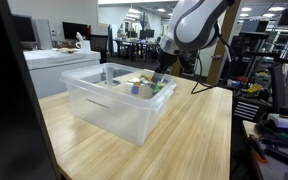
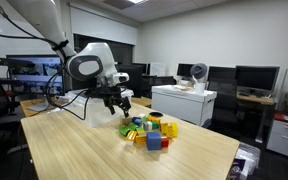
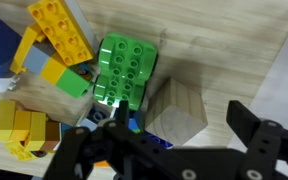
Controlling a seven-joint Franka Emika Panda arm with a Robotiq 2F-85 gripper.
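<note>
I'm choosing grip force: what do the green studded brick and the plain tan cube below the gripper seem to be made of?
The green studded brick looks like moulded plastic, glossy: bright highlights sit on its studs. The plain tan cube is probably bare wood, matt, with faint grain lines.

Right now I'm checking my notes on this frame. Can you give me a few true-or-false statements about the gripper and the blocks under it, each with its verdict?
1. The gripper is open. True.
2. The gripper holds the green studded block. False: it hovers above the pile and holds nothing.
3. In the wrist view, a plain wooden block lies next to the green studded block. True.
4. The table has a black glass top. False: the top is light wood.
5. Yellow blocks are part of the pile. True.
</note>
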